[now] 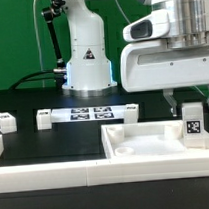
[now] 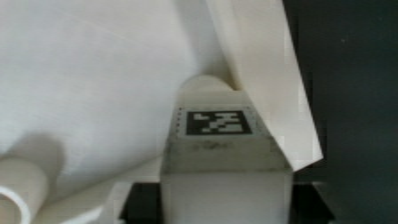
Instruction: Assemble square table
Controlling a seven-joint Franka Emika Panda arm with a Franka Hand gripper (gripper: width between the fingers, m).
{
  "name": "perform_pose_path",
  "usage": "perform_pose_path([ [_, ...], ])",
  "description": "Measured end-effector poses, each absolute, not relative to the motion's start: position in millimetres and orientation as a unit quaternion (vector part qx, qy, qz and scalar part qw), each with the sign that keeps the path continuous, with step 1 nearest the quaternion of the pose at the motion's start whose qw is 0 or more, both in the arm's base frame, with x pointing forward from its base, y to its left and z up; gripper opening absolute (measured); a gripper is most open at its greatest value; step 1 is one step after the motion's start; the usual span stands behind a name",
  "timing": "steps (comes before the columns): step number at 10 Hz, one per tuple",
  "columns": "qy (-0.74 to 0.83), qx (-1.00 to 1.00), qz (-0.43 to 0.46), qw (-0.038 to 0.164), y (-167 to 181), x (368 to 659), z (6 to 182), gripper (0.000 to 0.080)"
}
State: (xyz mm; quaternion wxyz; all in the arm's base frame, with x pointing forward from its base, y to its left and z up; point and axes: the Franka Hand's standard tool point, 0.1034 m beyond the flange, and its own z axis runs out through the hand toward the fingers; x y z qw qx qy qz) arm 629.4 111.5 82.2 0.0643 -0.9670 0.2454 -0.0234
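Green backdrop (image 1: pixel 13 38) behind a black tabletop (image 1: pixel 54 138). At the exterior frame's lower right, the hand (image 1: pixel 190 100) is clenched on the upper end of a short white leg (image 1: pixel 194 127). It holds the leg upright at a corner of the square top (image 1: pixel 145 150), apparently to seat it there. Both parts are smooth white plastic. The top is tray-shaped, and the leg carries a printed black-and-white tag (image 2: pixel 217 123).

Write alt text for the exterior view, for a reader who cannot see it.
A white robot claw hangs over a tagged leg upright in the white square tabletop at the exterior view's right. Behind, three loose legs and the marker board lie on the black table before the arm's base.
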Motion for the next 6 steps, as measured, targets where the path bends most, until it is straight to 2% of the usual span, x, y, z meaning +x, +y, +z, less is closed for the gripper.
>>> perform_pose_path([
  [6, 0.497, -0.865, -0.005, 0.066, 116.4, 626.0, 80.7, 0.0290],
])
